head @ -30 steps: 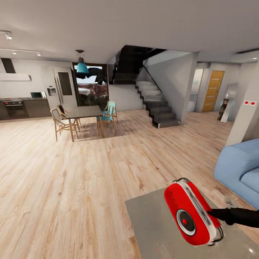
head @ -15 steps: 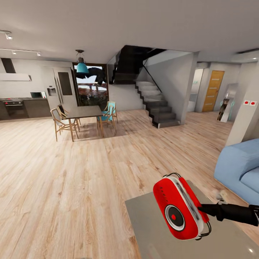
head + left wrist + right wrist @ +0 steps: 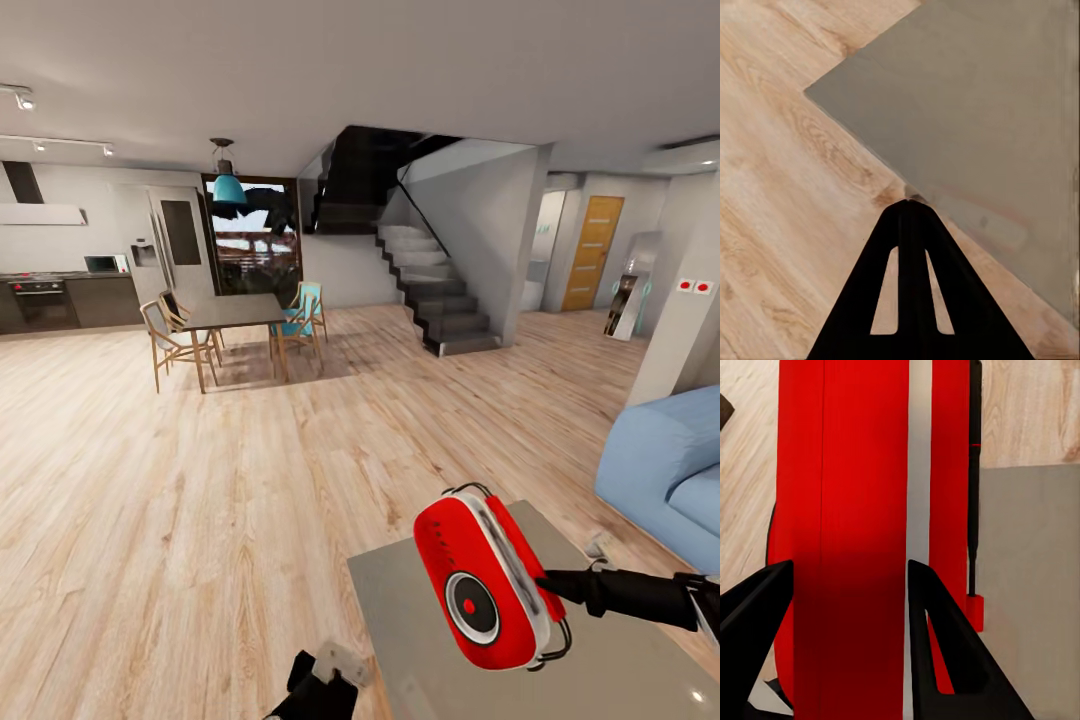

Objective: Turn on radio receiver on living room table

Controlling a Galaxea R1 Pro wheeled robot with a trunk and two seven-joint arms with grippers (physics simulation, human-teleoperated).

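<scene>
Head view: grey table [image 3: 620,680], wooden floor [image 3: 200,480]

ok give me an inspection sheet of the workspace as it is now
surface: grey table, low, on a wood floor; its corner shows in the left wrist view
job's things: red radio held above the table, tilted, dial facing the camera; wire handle at its top
clutter: nothing seen on the table
grippers: right gripper shut on the radio, a finger on each side of its body; left gripper shut and holding nothing, near the table's edge, low in the head view
cables: nothing seen
surroundings: blue sofa at the right; dining table with chairs, stairs and a kitchen further back
</scene>
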